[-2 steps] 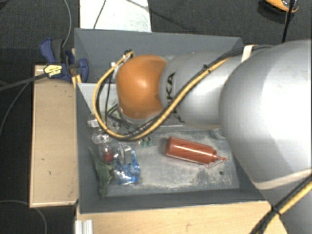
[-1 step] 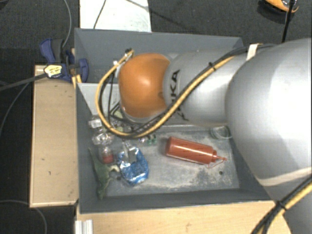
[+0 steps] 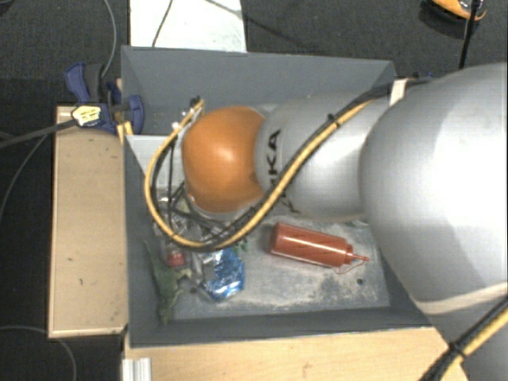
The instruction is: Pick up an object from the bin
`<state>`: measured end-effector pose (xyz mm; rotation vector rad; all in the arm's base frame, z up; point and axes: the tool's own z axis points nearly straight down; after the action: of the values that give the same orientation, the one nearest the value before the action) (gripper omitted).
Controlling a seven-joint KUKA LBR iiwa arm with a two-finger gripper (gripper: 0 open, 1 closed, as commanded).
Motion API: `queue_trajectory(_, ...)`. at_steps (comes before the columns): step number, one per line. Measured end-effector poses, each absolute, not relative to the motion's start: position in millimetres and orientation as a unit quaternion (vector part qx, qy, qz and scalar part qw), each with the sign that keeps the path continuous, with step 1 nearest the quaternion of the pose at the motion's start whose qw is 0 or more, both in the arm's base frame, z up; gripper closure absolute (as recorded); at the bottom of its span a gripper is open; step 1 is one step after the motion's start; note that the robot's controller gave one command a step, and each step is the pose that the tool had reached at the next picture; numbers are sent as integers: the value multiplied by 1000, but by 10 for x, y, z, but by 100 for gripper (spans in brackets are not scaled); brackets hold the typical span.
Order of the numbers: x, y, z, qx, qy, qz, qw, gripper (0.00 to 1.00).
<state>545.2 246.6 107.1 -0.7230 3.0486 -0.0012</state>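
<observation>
The big silver arm [image 3: 333, 165] comes in from the right and bends down over the left side of the grey bin [image 3: 262, 74]. Its round orange cover [image 3: 222, 157] sits on top of the gripper [image 3: 200, 248] — the gripper is mostly hidden, so I cannot tell if it is squeezing or let go. Just below it lie a blue crinkly packet [image 3: 225, 276] and a small red thing [image 3: 175, 256]. A green toy [image 3: 168, 288] lies by the left wall. A red squeeze bottle [image 3: 313, 247] lies on its side to the right — apart from the gripper.
</observation>
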Motion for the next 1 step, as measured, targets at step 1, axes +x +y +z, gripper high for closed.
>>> queue_trajectory(1, 5264, 2317, 733, -340, 941, -1, 8, 0)
